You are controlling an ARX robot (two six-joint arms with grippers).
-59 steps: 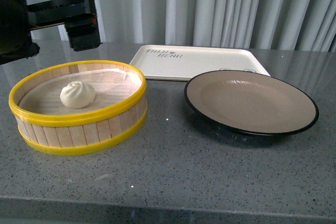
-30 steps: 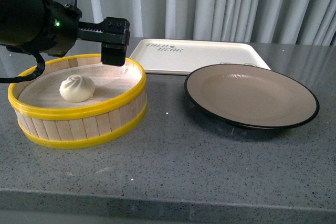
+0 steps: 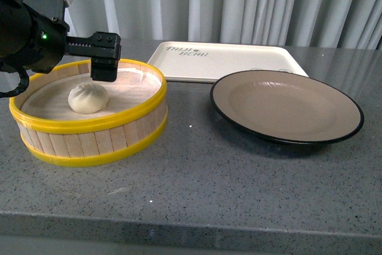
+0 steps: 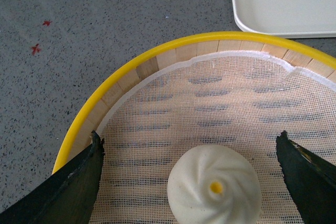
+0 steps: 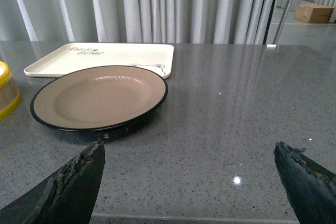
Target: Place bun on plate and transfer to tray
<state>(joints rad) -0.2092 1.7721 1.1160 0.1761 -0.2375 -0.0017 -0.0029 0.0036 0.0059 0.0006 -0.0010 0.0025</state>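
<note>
Speckled grey tabletop (image 3: pixel 239 195), pale curtains (image 3: pixel 268 4) behind.
Left end effector (image 4: pixel 190 139) spread wide above the bun (image 4: pixel 214 184); right end effector (image 5: pixel 189 148) also spread.

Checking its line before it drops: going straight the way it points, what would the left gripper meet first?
Probably the bun, lying ahead of the open left gripper in the steamer basket; depth is unclear, so it might meet the mesh liner beside it.
</note>
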